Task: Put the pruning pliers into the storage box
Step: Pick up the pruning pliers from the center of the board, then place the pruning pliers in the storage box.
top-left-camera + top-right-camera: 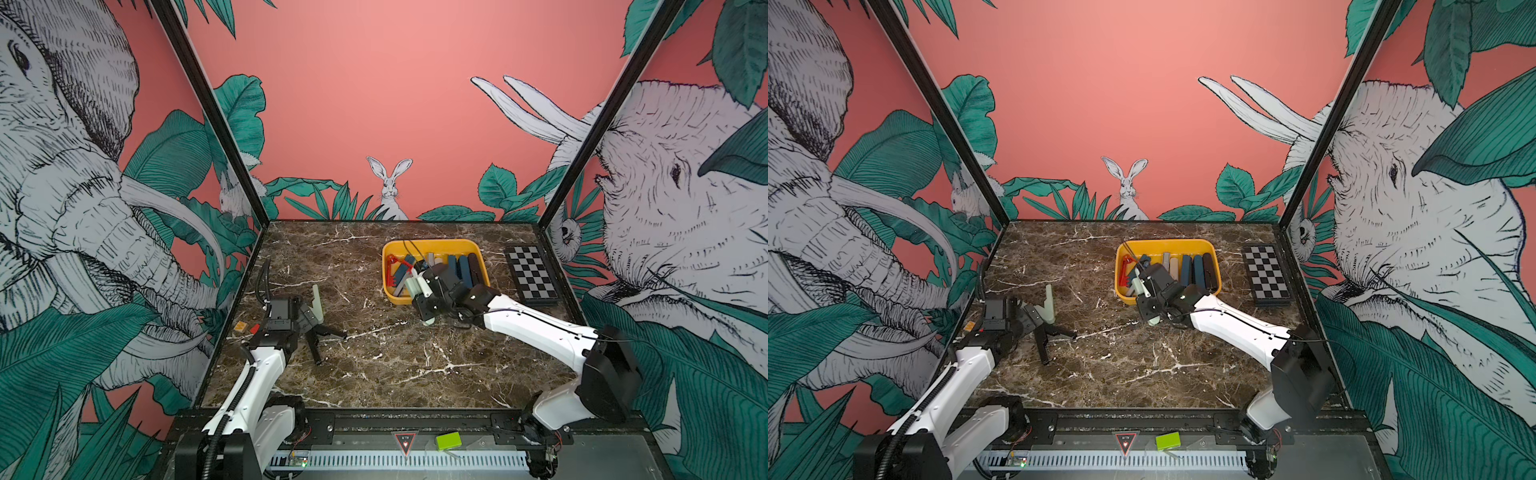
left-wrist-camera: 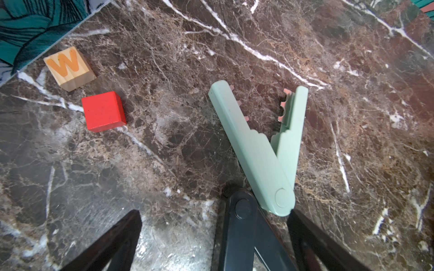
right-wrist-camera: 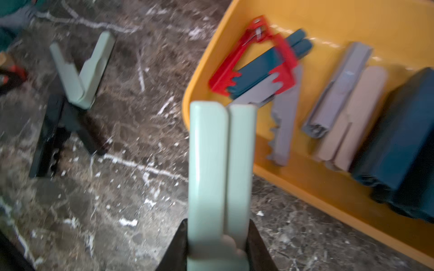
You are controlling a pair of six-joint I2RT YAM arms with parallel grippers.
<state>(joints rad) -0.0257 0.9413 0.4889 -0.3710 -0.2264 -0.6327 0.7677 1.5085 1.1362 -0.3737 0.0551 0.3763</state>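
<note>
Far left, near the wall, a wooden lettered block (image 2: 68,68) and a red block (image 2: 103,111) sit close together on the marble table (image 2: 164,70), well apart from the tools; next comes the left gripper (image 2: 214,213), its jaws spread wide and holding nothing; an open mint pliers (image 2: 256,150), splayed in a V, lies on the table with its hinge end between the two fingers, just beside the one finger (image 2: 317,241) and pointing away from the wrist; a black pliers (image 2: 242,230) lies under that hinge end, its own pivot also between the fingers; whether either finger touches a tool cannot be told.

Across the middle of the table, the right gripper (image 3: 218,234) has its jaws narrowed onto a folded mint pliers (image 3: 218,164), arms pressed together, gripped at one end with the rest jutting forward; in both top views it hangs at the near left corner of the storage box (image 1: 432,242), partly over the rim.

Inside the yellow box lie a thin red pliers (image 3: 219,81) across a teal pliers (image 3: 256,68), then an open grey pliers (image 3: 284,126), a folded grey pliers (image 3: 340,86), a beige pliers (image 3: 357,117) and dark teal pliers (image 3: 399,136) side by side; rightmost, a chequered board (image 1: 530,274) lies flat just beside the box.
</note>
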